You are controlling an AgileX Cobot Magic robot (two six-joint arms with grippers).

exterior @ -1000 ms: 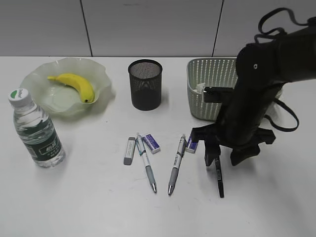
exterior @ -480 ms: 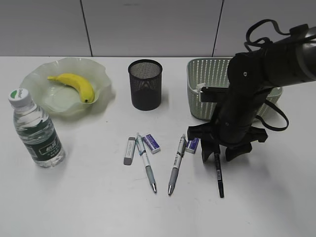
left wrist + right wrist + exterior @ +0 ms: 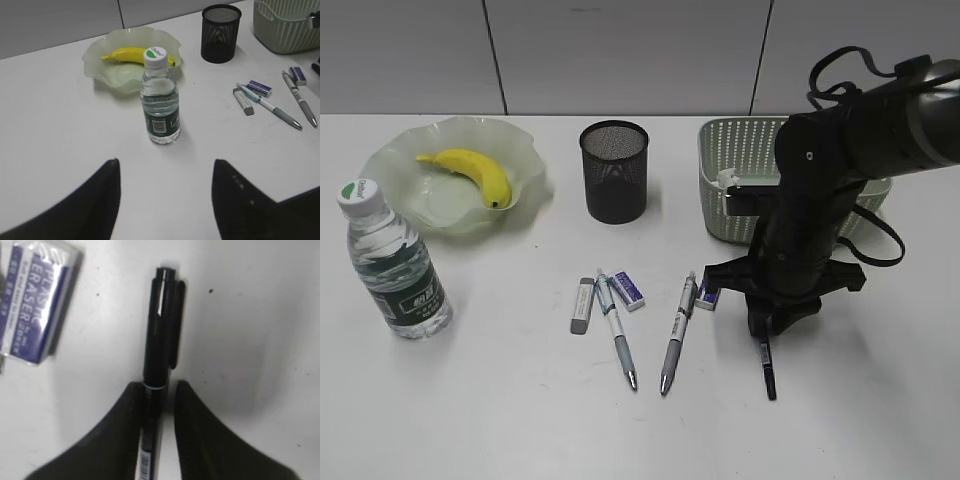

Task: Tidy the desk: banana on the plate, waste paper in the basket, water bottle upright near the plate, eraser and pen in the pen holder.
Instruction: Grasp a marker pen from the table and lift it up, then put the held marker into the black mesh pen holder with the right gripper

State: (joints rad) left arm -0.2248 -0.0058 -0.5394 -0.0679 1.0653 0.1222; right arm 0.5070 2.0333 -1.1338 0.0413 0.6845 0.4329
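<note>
there, black pen [image 3: 159,340] on the desk [image 3: 250,315] between the right hand [image 3: 161,405] fingers

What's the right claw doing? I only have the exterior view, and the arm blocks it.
Observer: In the right wrist view, the right claw straddles the black pen just below its cap. The pen lies flat, and a sliver of desk shows between the barrel and one side of the claw.
Operator: And the left claw? Not in my frame at all.
Observer: The left wrist view has the left claw open and empty, facing the upright water bottle and well apart from it.
Operator: What is the blue thing by the pen?
Observer: Its sleeve reads "PLASTIC ERASER", so it is an eraser, apart from the pen.
</note>
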